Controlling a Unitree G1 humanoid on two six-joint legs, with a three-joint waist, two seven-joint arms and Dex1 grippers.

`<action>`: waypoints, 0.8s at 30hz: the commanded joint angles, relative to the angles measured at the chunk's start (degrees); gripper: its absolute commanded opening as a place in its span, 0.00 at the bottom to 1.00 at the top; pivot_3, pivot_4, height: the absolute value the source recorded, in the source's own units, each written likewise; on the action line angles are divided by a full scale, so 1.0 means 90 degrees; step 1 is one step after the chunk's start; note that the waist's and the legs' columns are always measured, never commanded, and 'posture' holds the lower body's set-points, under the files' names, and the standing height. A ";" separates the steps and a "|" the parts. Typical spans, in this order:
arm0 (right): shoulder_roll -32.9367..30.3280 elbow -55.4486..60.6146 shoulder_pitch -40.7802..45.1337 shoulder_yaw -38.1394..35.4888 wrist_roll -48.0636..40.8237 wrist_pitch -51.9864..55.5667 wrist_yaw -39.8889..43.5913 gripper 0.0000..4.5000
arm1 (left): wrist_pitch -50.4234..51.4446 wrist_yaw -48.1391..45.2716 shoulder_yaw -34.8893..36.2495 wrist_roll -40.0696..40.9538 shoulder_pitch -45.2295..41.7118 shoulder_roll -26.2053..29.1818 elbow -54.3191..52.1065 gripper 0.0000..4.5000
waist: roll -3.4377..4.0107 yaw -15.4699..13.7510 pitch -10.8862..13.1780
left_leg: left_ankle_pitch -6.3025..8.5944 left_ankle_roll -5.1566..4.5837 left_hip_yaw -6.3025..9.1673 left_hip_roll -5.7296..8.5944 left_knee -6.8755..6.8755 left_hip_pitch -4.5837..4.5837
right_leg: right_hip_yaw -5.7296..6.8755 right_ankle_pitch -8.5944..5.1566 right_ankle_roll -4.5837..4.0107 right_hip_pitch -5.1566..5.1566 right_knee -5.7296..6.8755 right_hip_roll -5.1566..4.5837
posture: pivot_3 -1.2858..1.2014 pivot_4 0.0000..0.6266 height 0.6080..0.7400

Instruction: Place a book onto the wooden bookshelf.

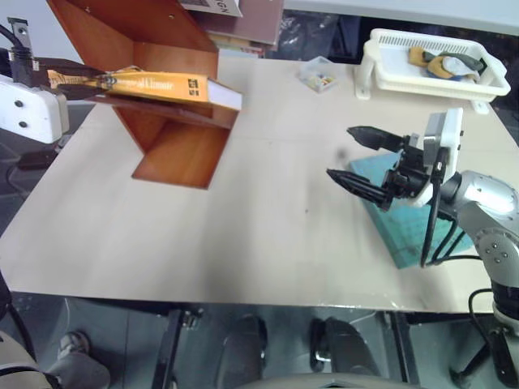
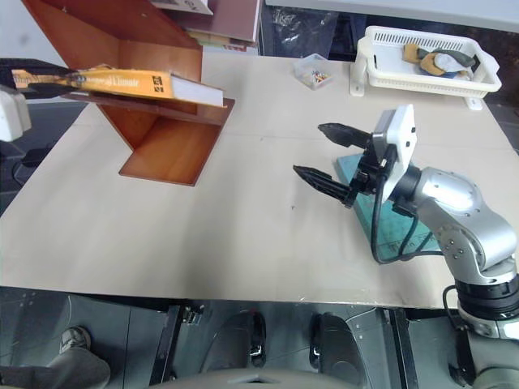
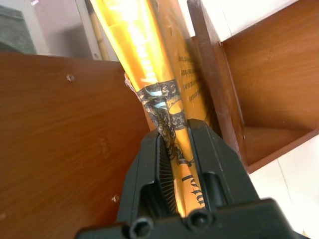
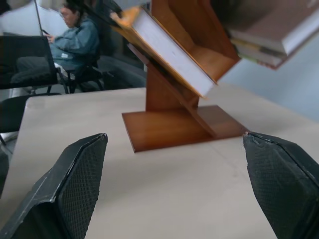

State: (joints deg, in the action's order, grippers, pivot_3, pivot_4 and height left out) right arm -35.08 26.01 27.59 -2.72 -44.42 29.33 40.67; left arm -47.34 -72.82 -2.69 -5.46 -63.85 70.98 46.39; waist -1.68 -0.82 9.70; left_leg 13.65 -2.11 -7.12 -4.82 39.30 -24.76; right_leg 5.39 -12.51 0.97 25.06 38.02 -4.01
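The orange-yellow book [image 1: 162, 85] lies tilted just over the sloping divider board of the wooden bookshelf [image 1: 182, 154] at the table's far left. Whether it rests on the board I cannot tell. My left gripper [image 1: 87, 81] is shut on the book's spine end, and in the left wrist view its fingers [image 3: 149, 164] clamp the book [image 3: 149, 50] between shelf panels. My right gripper [image 1: 340, 152] hangs open and empty above the table at the right, over a teal book [image 1: 401, 239]. It faces the bookshelf [image 4: 169, 124] and the book's white page edges [image 4: 169, 50].
A white basket [image 1: 422, 69] with a few items stands at the far right corner. A small clear box [image 1: 318, 74] lies beside it. Stacked books [image 1: 243, 24] sit behind the shelf. A person [image 4: 75, 40] sits beyond the table's left side.
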 commanded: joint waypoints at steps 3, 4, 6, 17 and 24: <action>0.0288 0.0432 0.0190 -0.0025 0.0065 0.0021 -0.0393 1.00 | -0.0574 0.0499 -0.0361 -0.0686 -0.0692 -0.0164 0.1144 0.07 | 0.0002 0.0015 -0.0003 | 0.0000 0.0000 -0.0002 -0.0005 0.0000 0.0001 | -0.0001 0.0000 0.0000 0.0002 0.0004 0.0002 | 0.52 0.24 1.00; 0.0368 0.0464 0.0195 -0.0019 0.0089 0.0026 -0.0490 1.00 | -0.0633 0.0560 -0.0416 -0.0757 -0.0759 -0.0212 0.1256 0.07 | 0.0003 0.0013 -0.0004 | 0.0000 0.0000 -0.0008 -0.0005 0.0000 0.0004 | -0.0006 0.0000 0.0000 0.0004 0.0006 0.0002 | 0.52 0.24 1.00; 0.0559 0.0530 0.0219 -0.0021 0.0129 0.0032 -0.0726 1.00 | -0.0753 0.0673 -0.0506 -0.0878 -0.0834 -0.0264 0.1456 0.07 | 0.0006 0.0012 -0.0006 | 0.0000 0.0000 -0.0010 -0.0005 0.0000 0.0008 | -0.0009 0.0000 0.0000 0.0005 0.0014 0.0001 | 0.52 0.24 1.00; 0.0962 0.0719 0.0338 -0.0041 -0.0203 0.0190 -0.0943 1.00 | -0.0861 0.0935 -0.0609 -0.0979 -0.0910 -0.0319 0.1932 0.07 | 0.0018 0.0010 -0.0014 | -0.0002 0.0000 -0.0025 -0.0010 0.0010 0.0040 | -0.0031 -0.0005 -0.0007 0.0005 0.0066 0.0001 | 0.52 0.24 1.00; 0.0870 0.0596 0.0458 -0.0046 -0.0276 0.0257 -0.0790 1.00 | -0.1126 0.1418 -0.0447 -0.1015 -0.0631 0.0042 0.2019 0.91 | 0.0012 0.0021 -0.0014 | -0.0001 0.0001 -0.0034 -0.0011 0.0009 0.0045 | -0.0041 -0.0016 -0.0023 0.0012 0.0086 0.0000 | 0.52 0.24 1.00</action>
State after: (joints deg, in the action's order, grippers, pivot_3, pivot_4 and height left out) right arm -26.82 30.41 30.45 -2.08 -45.90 31.59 33.22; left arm -56.71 -61.94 -7.78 -14.60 -69.40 68.90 64.52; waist -1.57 -0.64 9.57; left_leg 13.63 -2.11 -7.43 -4.93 39.39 -24.57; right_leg 5.03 -12.65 0.76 25.35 38.77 -4.00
